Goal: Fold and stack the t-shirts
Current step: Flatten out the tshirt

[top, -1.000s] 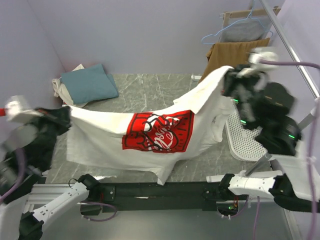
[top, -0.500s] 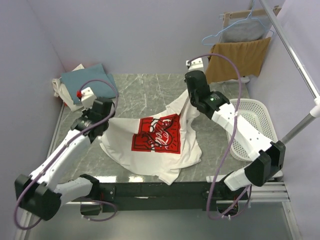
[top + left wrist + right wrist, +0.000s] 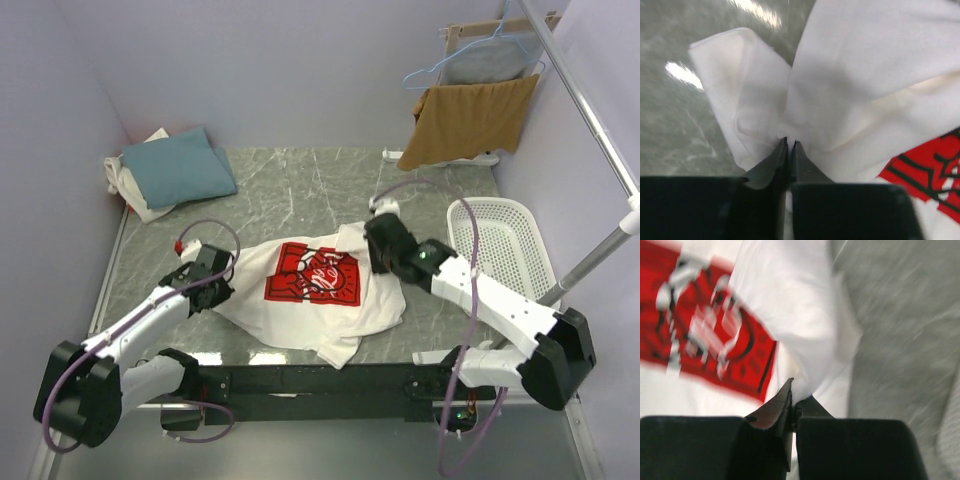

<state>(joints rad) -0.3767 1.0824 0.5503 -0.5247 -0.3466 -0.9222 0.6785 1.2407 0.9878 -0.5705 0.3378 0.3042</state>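
The white t-shirt (image 3: 330, 310) with a red chest print (image 3: 312, 272) lies rumpled on the grey marbled table, print facing up. My left gripper (image 3: 214, 276) is low at the shirt's left edge, shut on a bunched fold of white cloth (image 3: 760, 100). The left gripper (image 3: 790, 143) has its jaws pressed together on that fold. At the shirt's upper right, my right gripper (image 3: 381, 246) is shut on the white cloth too. In the right wrist view, the right gripper (image 3: 795, 396) pinches a fold beside the red print (image 3: 705, 330). A folded teal-blue t-shirt (image 3: 176, 166) rests on an off-white one (image 3: 124, 186) at the back left.
A white plastic basket (image 3: 500, 250) stands at the table's right side. Behind it, a tan-brown cloth (image 3: 470, 115) drapes over a rack, with a grey garment on a blue hanger (image 3: 480, 62) above. A metal pole (image 3: 590, 115) slants along the right wall.
Both arms came down from holding the shirt stretched high in the air. The shirt now lies on the table, with both grippers still shut on its edges.
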